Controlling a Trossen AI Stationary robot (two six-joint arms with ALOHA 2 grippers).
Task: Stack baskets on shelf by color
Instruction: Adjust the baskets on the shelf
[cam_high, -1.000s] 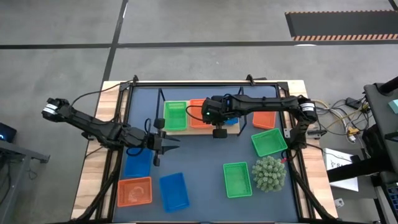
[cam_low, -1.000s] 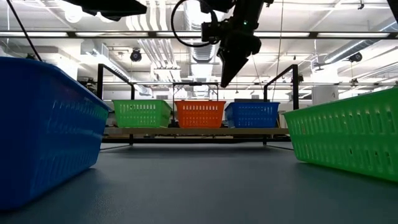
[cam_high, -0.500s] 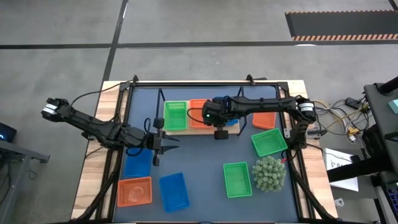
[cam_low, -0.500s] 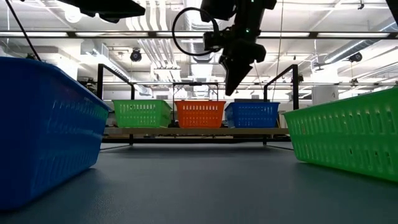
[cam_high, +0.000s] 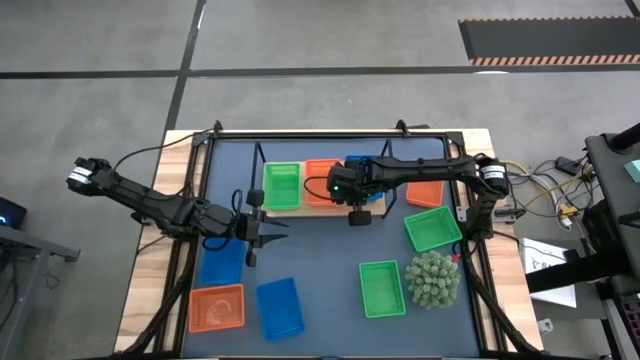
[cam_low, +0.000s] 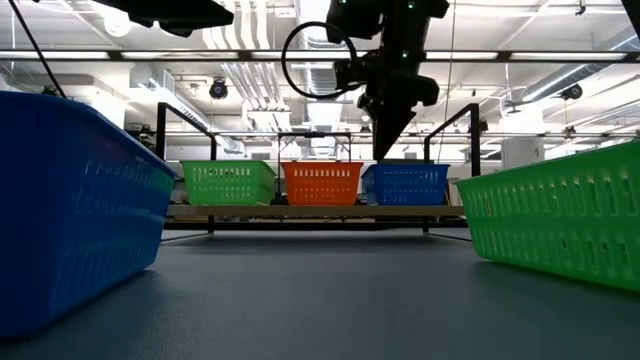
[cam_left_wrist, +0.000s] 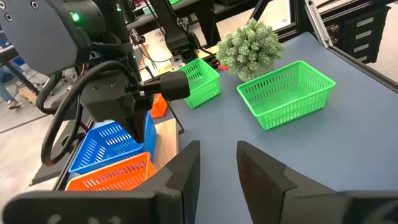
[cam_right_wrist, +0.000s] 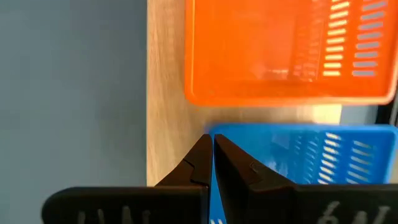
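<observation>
The shelf (cam_high: 300, 208) carries three baskets side by side: green (cam_high: 282, 185), orange (cam_high: 318, 184) and blue (cam_low: 405, 184). My right gripper (cam_low: 386, 156) is shut and points down just above the blue basket's near rim (cam_right_wrist: 292, 134), next to the orange basket (cam_right_wrist: 280, 56), touching nothing. My left gripper (cam_high: 272, 235) is open and hovers over the mat, near the shelf's left end, holding nothing. Its fingers (cam_left_wrist: 186, 165) point toward the table's right side.
Loose baskets rest on the dark mat: blue (cam_high: 222, 262), orange (cam_high: 216, 307) and blue (cam_high: 280, 307) near left; green (cam_high: 382, 288), green (cam_high: 432, 228) and orange (cam_high: 425, 192) on the right. A spiky plant ball (cam_high: 432, 278) stands near right. Black frame rails run along the table's edges.
My right gripper has moved toward the table's right and down, from in front of the orange basket to just above the blue basket on the shelf, staying shut. The baskets have not moved.
</observation>
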